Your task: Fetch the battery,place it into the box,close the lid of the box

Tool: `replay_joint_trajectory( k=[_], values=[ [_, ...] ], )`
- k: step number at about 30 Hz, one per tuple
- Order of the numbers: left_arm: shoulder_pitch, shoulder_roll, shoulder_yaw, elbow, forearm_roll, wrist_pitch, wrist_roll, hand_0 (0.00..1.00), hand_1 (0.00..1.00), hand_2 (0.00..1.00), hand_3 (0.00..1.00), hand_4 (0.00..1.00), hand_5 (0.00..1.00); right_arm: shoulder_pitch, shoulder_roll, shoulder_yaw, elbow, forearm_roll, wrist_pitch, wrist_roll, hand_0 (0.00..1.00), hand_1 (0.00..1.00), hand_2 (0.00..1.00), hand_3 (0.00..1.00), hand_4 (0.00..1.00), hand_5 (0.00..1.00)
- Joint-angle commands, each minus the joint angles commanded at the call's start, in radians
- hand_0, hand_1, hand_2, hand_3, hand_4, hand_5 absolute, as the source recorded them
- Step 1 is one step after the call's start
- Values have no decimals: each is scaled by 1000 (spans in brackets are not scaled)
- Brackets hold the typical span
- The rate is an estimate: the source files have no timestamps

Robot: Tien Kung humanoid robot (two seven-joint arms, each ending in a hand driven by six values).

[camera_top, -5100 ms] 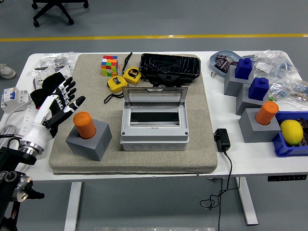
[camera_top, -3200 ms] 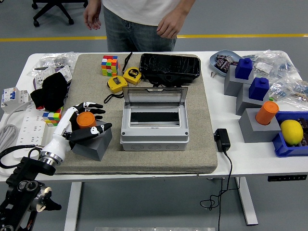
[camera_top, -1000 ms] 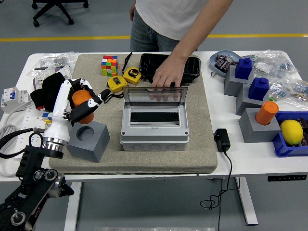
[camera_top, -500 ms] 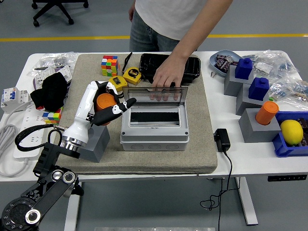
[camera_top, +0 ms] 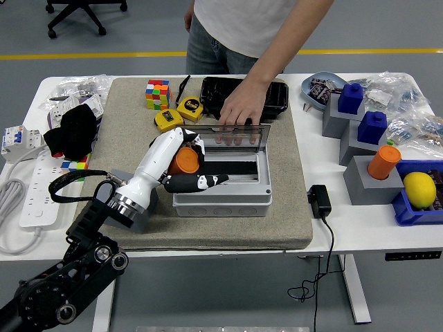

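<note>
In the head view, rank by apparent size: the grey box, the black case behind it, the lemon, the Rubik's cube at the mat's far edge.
1. Grey box
2. Black case, partly hidden by the person's hand
3. Lemon
4. Rubik's cube; close to the lemon and farther away, so unsure.

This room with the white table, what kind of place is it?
Probably a robotics lab or test workshop. A robot's left hand carries an orange battery over a grey box while a person's hand holds its lid; the grey floor has a yellow line.
</note>
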Motion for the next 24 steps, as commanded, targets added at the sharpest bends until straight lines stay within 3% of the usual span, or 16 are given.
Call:
replay_joint_trajectory(
  k=[14,24],
  values=[
    [-88,-3,63,78,305,46,55,54,20,14,26,998,2,4,-1,-3,0,2,0,1,778,714,712,751,998,998],
    [-147,-27,140,166,294,79,40,58,25,22,29,960,2,6,-3,-8,0,0,2,1,779,714,712,750,998,998]
  ],
)
